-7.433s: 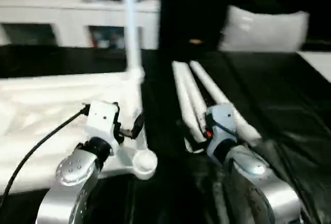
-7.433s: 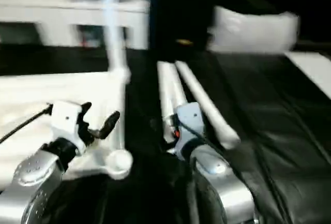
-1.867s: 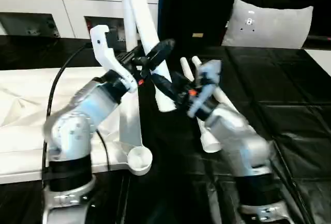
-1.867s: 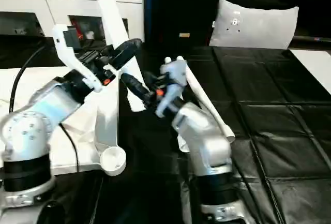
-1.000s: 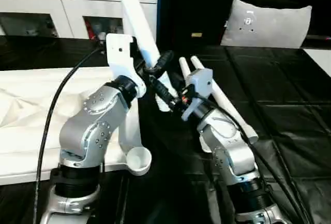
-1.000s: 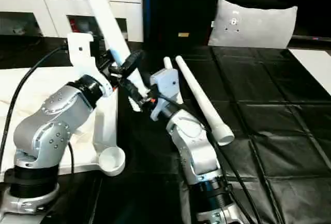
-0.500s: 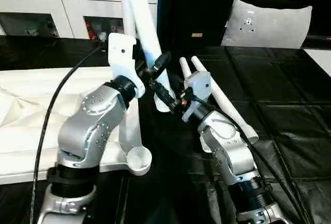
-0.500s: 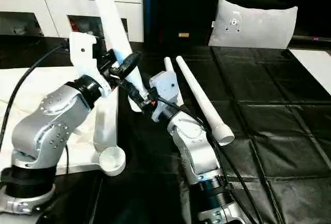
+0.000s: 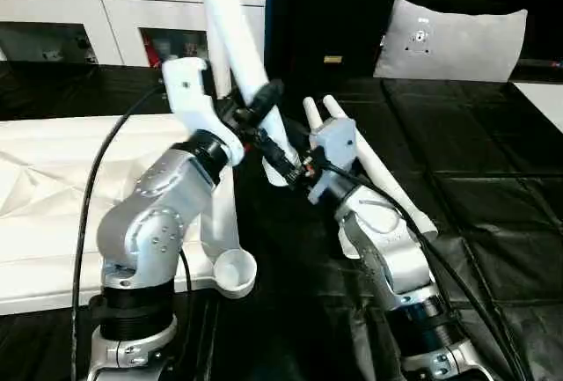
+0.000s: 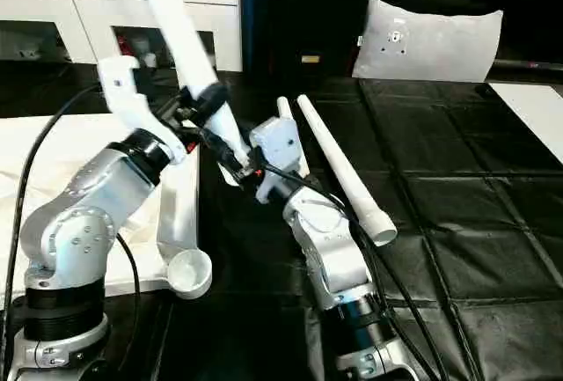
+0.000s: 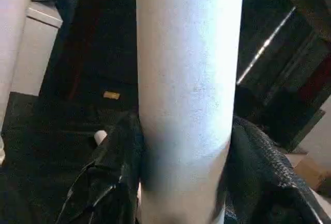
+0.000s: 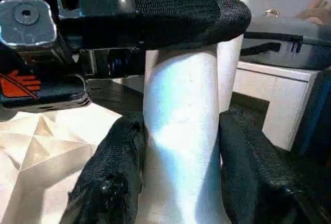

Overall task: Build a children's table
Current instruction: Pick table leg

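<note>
Step in hand, by the look of it: carrying a leg (image 9: 230, 25) toward a socket on the tabletop (image 9: 53, 179). Both grippers were clamped on the same leg, held clear of the mat and tilted, its upper end leaning up and to the far left, its lower end hanging just right of the tabletop's right rim. Left gripper (image 9: 251, 108) gripped the shaft higher up; the left wrist view showed the leg pressed between both black fingers (image 11: 116, 182). Right gripper (image 9: 283, 159) gripped nearer the lower end, fingers (image 12: 116, 177) closed on either side of the shaft.

Tabletop lay upside down at left on the black mat (image 9: 475, 187). Its near right corner socket (image 9: 233, 273) stood open and empty. Another leg (image 9: 217, 60) stood upright behind, apparently already seated at the far right corner. Two spare legs (image 10: 339, 165) lay side by side on the mat, right of the held leg.

Next move probably called for bringing the leg upright, swinging its lower end over the empty near socket, then pressing or twisting it down. Alignment looked the hard part, as the socket sat close under the left elbow.

Pose: left forearm raised steeply from the near left, wrist bent toward centre. Right forearm rose from the near right, reaching up and left, so the two grippers met almost touching on the shaft.
</note>
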### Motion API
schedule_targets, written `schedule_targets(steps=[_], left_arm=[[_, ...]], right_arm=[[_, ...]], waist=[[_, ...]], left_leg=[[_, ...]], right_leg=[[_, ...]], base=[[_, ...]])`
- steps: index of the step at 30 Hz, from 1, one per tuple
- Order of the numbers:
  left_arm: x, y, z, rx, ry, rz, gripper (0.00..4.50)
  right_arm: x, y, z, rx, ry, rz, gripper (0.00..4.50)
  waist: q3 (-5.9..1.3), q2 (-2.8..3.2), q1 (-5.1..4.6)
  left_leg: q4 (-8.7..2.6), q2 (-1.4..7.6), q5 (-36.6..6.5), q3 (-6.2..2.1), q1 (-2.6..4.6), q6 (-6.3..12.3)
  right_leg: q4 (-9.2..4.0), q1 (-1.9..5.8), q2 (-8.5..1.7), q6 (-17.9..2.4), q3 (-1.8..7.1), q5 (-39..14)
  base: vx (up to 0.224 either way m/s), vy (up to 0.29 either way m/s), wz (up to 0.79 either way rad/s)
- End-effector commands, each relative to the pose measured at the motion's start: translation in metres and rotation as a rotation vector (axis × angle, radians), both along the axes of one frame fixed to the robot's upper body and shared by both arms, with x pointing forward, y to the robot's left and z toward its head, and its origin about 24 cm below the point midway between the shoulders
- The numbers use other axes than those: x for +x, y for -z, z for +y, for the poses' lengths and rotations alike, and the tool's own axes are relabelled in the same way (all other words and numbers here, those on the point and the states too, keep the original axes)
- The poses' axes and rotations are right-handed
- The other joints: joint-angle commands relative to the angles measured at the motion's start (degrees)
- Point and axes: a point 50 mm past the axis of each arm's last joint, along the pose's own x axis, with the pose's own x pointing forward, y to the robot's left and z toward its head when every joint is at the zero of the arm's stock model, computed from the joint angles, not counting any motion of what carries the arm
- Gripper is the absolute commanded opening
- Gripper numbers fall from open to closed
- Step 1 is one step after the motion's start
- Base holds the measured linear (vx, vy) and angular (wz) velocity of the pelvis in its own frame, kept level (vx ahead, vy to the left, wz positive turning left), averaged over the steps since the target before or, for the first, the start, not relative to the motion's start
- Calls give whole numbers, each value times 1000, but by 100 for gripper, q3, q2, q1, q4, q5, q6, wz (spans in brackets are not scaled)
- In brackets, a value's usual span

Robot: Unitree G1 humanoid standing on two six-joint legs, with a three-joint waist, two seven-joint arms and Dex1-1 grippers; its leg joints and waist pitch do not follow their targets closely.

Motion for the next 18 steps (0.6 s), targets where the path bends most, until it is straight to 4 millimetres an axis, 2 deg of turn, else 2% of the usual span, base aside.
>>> schedule_targets(steps=[1,3,4,6,8,10,12,17,18], left_arm=[[1,-5,0,0,0,-12,200],[2,-5,2,1,-8,-8,200],[2,-5,2,-1,-9,-6,200],[3,-5,4,0,-19,0,200],[5,-6,6,2,-31,3,199],[6,-6,8,4,-39,4,199],[7,-6,11,11,-48,5,199],[10,-7,20,41,-36,4,199],[10,-7,20,41,-36,4,199]], right_arm=[[1,2,3,-15,-8,9,184],[1,2,2,-2,-11,18,184],[1,1,2,2,-12,20,219],[2,0,1,5,-11,17,219],[3,-1,-1,7,-13,14,258],[2,-3,-2,27,-32,27,265],[1,-5,-3,45,-47,33,292],[-2,-16,-18,194,-105,99,316],[-2,-16,-18,194,-105,99,340]], waist=[[-353,16,-11],[-358,31,-10],[-352,29,-7],[-355,27,-6],[-354,34,-10],[-356,34,-14],[-356,39,-14],[-365,48,-4],[-374,54,5]], left_leg=[[-387,-46,-532,116,-19,18],[-382,-48,-499,118,-12,25],[-387,-46,-516,117,-11,22],[-386,-46,-491,115,-17,14],[-386,-48,-511,114,-9,5],[-385,-52,-542,113,-9,14],[-385,-51,-531,111,-9,34],[-386,-50,-403,103,2,84],[-383,-41,-357,101,7,86]], right_leg=[[-347,381,-217,-872,100,-464],[-341,377,-215,-882,98,-399],[-344,377,-216,-887,98,-417],[-335,386,-219,-892,99,-376],[-340,382,-215,-887,97,-398],[-337,389,-212,-885,96,-404],[-338,389,-213,-896,98,-379],[-314,402,-207,-913,97,-154],[-303,401,-217,-926,92,-91]], base=[[0,0,0],[0,0,0],[0,0,0],[0,0,0],[0,0,0],[0,0,0],[0,0,0],[0,0,0],[0,0,0]])
